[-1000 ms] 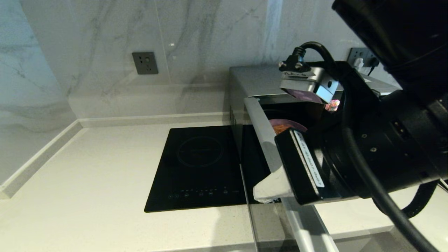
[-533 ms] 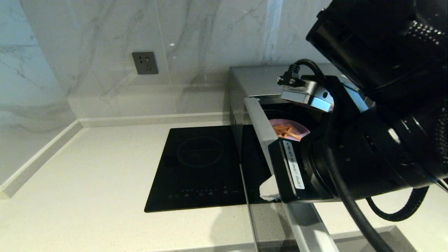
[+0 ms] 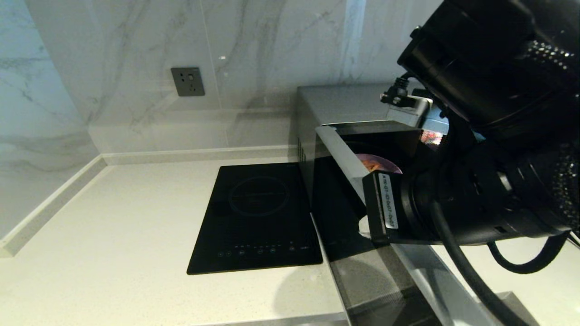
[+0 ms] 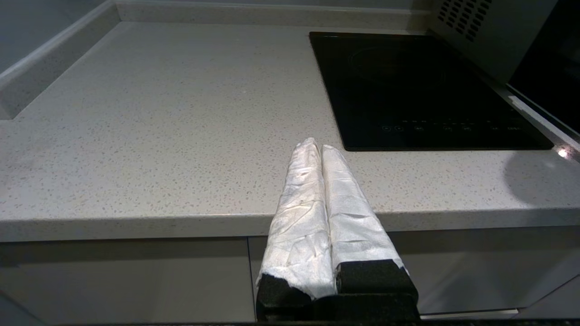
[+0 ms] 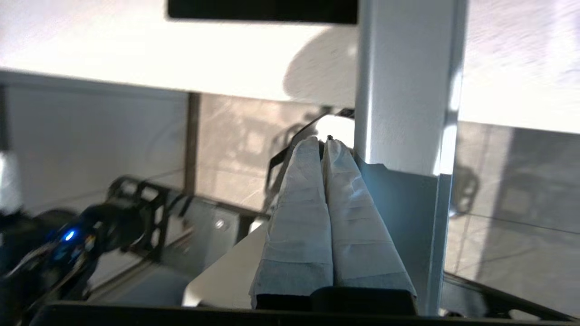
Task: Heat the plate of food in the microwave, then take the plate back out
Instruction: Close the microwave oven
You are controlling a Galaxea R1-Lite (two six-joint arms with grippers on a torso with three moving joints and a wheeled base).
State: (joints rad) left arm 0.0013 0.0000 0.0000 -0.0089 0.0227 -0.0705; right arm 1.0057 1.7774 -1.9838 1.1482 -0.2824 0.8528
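Overhead, pale speckled counter (image 3: 113, 235) running out from a marbled wall (image 3: 136, 68), grey socket (image 3: 187, 81) set into it. Against the wall on the right, silver-grey microwave (image 3: 335, 102) — door (image 3: 337, 158) swung partway out toward the camera, dark glass facing left over the counter. Just left of it, flush in the counter, flat black hob (image 3: 256, 217), its near edge close to the counter's front.

Filling the right of the head view, bulky black right arm (image 3: 476, 199), reaching across the front of the oven's opening. At its tip, right gripper (image 5: 322, 142), white-wrapped fingers (image 5: 299, 217) pressed together with nothing between them, tips up against the door's pale edge strip in the wrist view; actual contact hard to judge.

Inside the cavity, only partly seen past the door edge and arm: lilac plate (image 3: 385, 164) with a bit of golden food (image 3: 372, 166) at its near side.

Lower and apart, left gripper (image 4: 321, 147) parked just off the counter's front edge, well above the top, likewise pinched together and empty — hob ahead of it and to one side.
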